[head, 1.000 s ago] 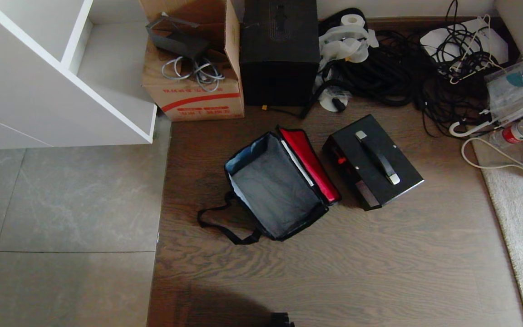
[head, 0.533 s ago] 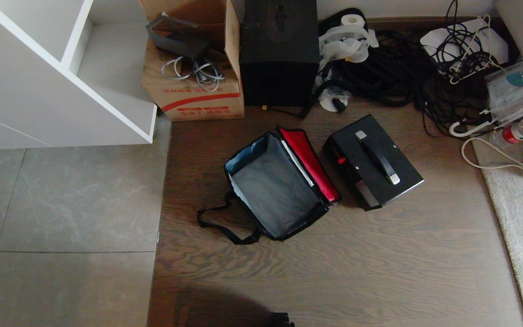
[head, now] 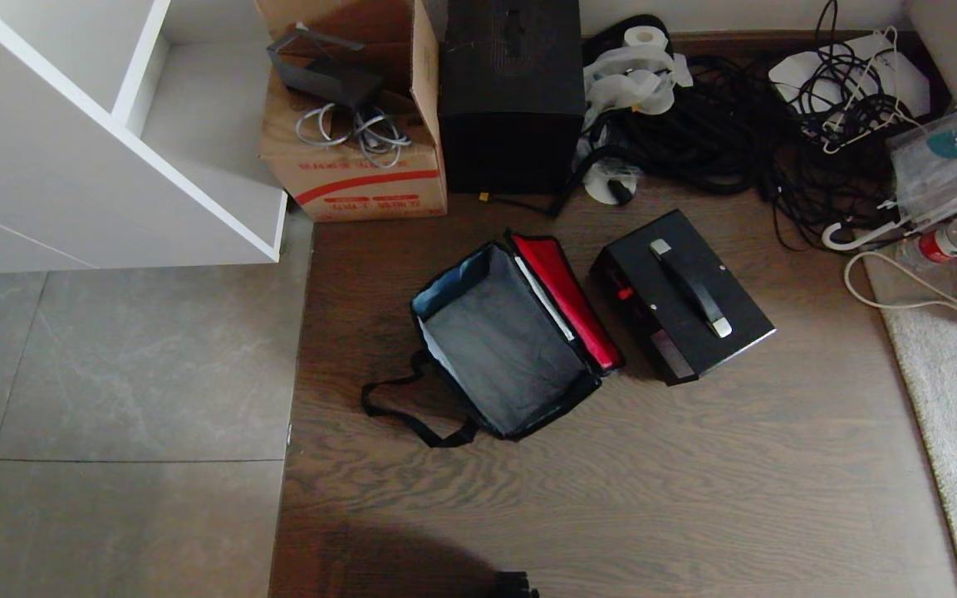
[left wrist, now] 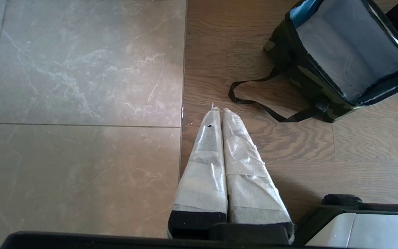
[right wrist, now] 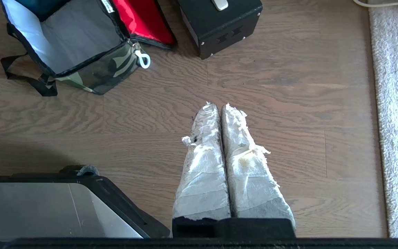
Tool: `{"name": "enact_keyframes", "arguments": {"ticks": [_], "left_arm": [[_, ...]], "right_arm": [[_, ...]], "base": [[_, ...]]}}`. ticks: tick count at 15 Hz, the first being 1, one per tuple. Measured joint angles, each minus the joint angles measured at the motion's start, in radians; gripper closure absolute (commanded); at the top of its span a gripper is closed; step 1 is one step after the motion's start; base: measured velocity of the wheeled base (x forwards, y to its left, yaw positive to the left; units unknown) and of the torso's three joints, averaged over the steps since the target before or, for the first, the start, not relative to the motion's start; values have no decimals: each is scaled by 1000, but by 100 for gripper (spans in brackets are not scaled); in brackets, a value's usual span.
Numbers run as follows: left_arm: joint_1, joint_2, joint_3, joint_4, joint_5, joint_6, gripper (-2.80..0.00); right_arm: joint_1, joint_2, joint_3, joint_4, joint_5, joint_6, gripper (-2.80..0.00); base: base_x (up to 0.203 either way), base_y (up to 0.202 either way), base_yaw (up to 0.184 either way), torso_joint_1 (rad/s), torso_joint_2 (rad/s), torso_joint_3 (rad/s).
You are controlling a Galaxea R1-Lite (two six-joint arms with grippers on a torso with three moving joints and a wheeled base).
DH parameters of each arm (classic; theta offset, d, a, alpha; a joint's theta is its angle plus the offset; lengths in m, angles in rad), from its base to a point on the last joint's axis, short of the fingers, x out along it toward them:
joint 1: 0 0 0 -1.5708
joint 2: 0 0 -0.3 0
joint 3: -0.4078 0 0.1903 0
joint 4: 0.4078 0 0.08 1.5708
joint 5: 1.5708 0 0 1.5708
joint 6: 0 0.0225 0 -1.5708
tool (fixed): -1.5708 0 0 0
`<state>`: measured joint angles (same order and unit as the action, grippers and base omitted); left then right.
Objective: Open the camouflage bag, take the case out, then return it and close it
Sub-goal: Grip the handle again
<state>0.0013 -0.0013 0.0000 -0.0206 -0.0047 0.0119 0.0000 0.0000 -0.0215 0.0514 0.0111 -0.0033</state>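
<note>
Taped white and frayed, your left gripper (left wrist: 219,112) and right gripper (right wrist: 219,108) both hang over the floor on your side of the work, each with its fingers pressed together and holding nothing. Neither has reached the bag.

Brown wood-grain planks carry everything, with grey marbled tile to your left and a pale, nubby rug (head: 956,432) to your right. Next out, the camouflage bag (head: 505,340) stands open: soft, boxy fabric, grey lining, red-lined lid (head: 568,299) flopped toward the case, a black webbing strap (head: 399,415) looped loose on the floor. Just beside the lid lies the case (head: 682,295), flat, hard and black, its handle on top and a small red latch facing the bag. So the case looks to be out, and returning it seems next.

Watch that soft wall: it may fold inward as the hard corners come down, and the case is only a little smaller than the opening. The strap could snag a gripper. Farthest, a cardboard box (head: 358,178), a tall black box (head: 512,91) and tangled black cables (head: 719,124) line the wall.
</note>
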Motion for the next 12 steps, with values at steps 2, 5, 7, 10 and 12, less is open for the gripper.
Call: {"name": "enact_keyframes", "arguments": {"ticks": [2, 5, 7, 10, 12], "left_arm": [[0, 0, 0, 0, 0, -1, 0], [0, 0, 0, 0, 0, 0, 0], [0, 0, 0, 0, 0, 0, 0], [0, 0, 0, 0, 0, 0, 0], [0, 0, 0, 0, 0, 0, 0]], "right_arm": [[0, 0, 0, 0, 0, 1, 0], [0, 0, 0, -1, -1, 3, 0], [0, 0, 0, -1, 0, 2, 0], [0, 0, 0, -1, 0, 2, 0], [0, 0, 0, -1, 0, 2, 0]], "base": [[0, 0, 0, 0, 0, 0], [0, 0, 0, 0, 0, 0], [0, 0, 0, 0, 0, 0], [0, 0, 0, 0, 0, 0], [0, 0, 0, 0, 0, 0]]}}
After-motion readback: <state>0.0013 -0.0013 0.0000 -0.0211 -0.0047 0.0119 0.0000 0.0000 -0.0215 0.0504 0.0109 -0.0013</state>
